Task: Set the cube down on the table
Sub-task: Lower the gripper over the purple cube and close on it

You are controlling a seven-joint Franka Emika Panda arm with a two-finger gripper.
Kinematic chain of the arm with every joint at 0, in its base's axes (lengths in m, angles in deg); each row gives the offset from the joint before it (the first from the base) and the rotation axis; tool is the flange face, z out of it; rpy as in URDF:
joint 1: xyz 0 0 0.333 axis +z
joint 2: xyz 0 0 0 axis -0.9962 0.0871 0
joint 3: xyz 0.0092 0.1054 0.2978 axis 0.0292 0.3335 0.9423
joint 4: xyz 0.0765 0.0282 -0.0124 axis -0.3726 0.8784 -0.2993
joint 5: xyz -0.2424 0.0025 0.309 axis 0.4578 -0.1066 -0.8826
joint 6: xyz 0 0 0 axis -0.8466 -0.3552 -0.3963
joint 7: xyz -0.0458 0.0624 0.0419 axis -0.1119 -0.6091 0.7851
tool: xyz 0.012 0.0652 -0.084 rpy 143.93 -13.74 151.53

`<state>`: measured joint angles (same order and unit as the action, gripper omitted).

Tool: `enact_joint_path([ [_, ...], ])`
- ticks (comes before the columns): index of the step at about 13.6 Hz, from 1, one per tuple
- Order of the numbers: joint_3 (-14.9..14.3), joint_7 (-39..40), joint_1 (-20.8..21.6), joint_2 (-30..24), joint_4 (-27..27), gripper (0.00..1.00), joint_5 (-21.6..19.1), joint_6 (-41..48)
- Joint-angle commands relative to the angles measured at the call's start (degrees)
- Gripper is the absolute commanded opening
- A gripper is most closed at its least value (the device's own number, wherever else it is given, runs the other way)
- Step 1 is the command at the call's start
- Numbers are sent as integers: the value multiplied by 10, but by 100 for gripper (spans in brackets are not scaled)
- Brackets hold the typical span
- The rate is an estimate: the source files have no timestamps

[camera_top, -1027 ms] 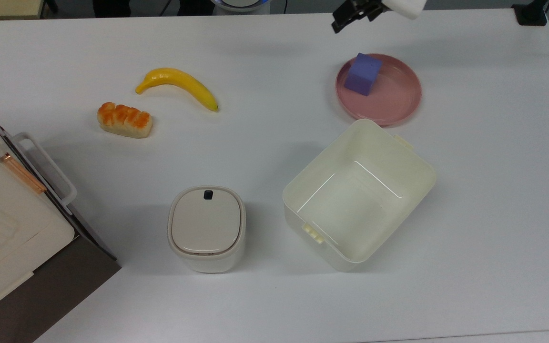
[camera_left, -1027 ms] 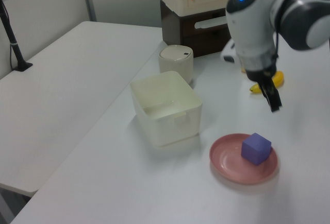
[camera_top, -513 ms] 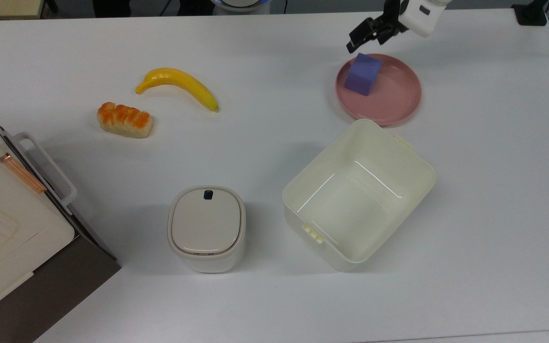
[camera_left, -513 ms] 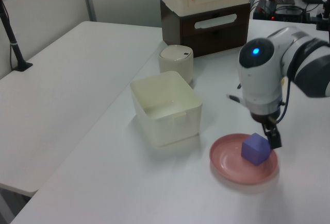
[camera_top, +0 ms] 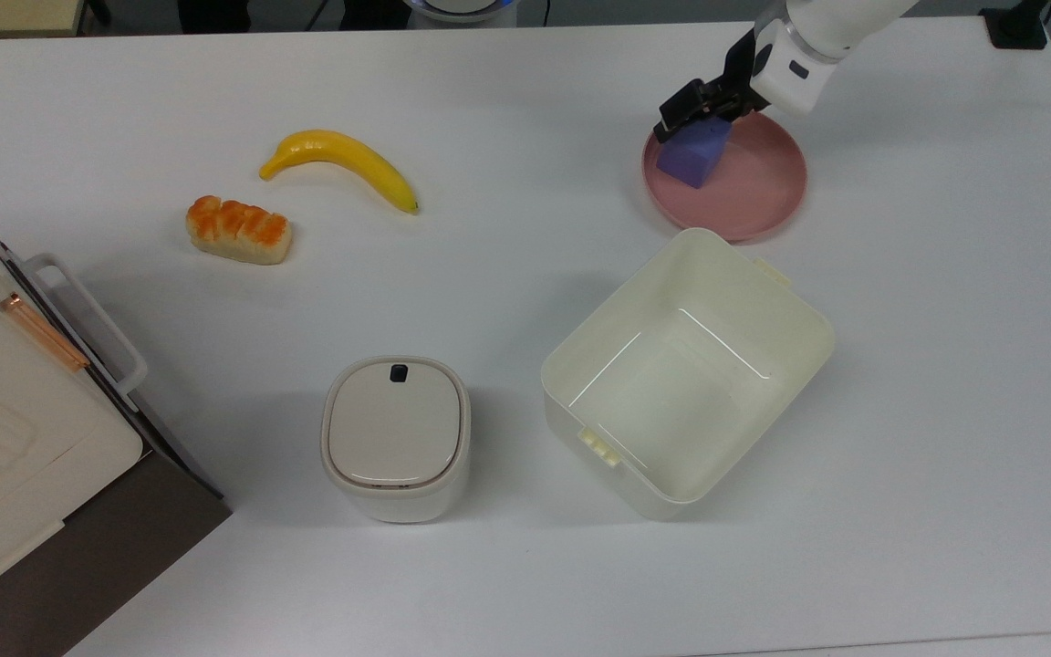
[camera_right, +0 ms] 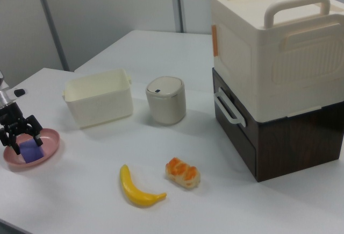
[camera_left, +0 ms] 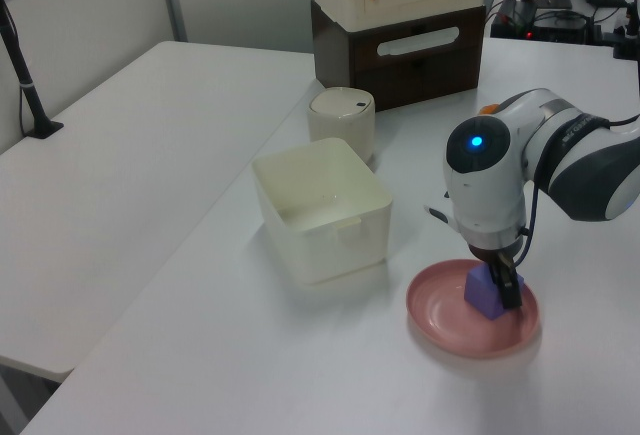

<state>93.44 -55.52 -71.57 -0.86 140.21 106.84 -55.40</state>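
The purple-blue cube (camera_top: 694, 153) (camera_left: 483, 295) (camera_right: 30, 149) sits on the pink plate (camera_top: 756, 193) (camera_left: 440, 315) (camera_right: 50, 147) at the far right of the white table (camera_top: 525, 100) in the top view. My gripper (camera_top: 701, 114) (camera_left: 506, 285) (camera_right: 21, 133) has come down onto the plate. Its black fingers stand open on either side of the cube's upper part, and part of the cube is hidden behind them. The cube still rests on the plate.
A cream open bin (camera_top: 626, 301) stands just in front of the plate. A lidded white can (camera_top: 395, 436), a banana (camera_top: 343, 160) and a bread roll (camera_top: 238, 230) lie further to the top view's left. A stacked drawer unit (camera_top: 15, 438) fills that view's lower left corner.
The gripper moved from above the table's far edge down over the plate and lowered around the cube. The cube and plate stayed put.
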Motion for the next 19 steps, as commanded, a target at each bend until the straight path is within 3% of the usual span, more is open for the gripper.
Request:
enact_joint_path([
  [1,0,-9,-1,13,-4,84,9,-6],
  [2,0,-8,-2,13,-4,81,9,-6],
  [5,0,-13,-3,13,-5,47,4,-13],
  [8,0,-26,-3,13,-13,2,0,-14],
  [19,1,-49,-8,-20,-22,0,-17,-9],
])
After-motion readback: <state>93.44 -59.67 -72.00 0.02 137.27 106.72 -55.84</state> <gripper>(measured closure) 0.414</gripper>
